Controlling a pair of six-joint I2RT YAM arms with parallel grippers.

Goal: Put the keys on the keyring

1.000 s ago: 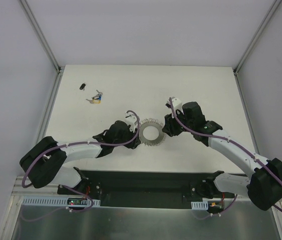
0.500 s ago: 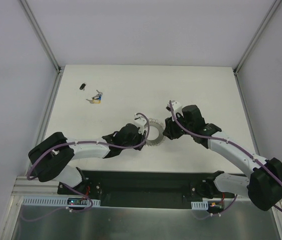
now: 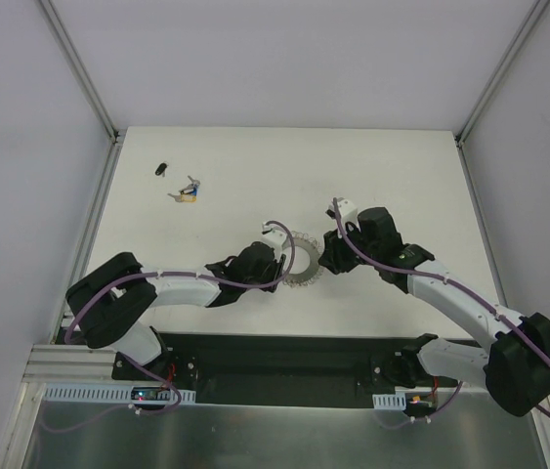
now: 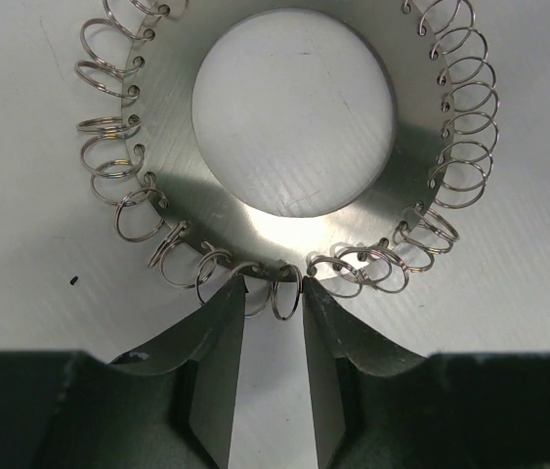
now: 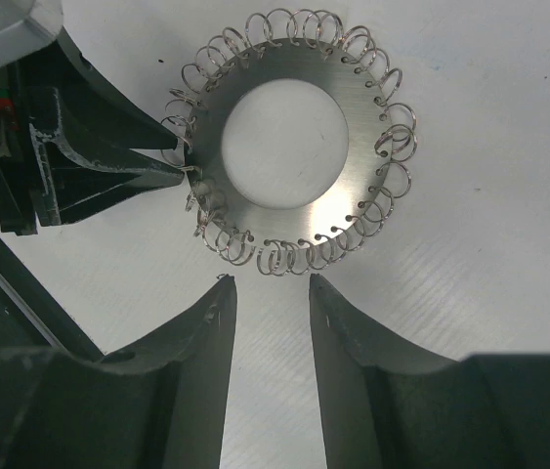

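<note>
The keyring, a grey metal disc with an open centre and wire loops round its rim, lies flat mid-table between both grippers. My left gripper is at its left edge. In the left wrist view its jaws stand a little apart, with a couple of the keyring's wire loops between the fingertips. My right gripper is open just off the ring's right side, and its tips stop short of the keyring. The keys, small with coloured tags, lie far back left, away from both grippers.
A small dark object lies near the table's back left corner, beyond the keys. Metal frame posts rise at both back corners. In the right wrist view the left gripper fills the left side, next to the ring.
The left arm has stretched rightward and its gripper has come up against the keyring's left edge. The ring has stayed in place. The right gripper has barely moved.
</note>
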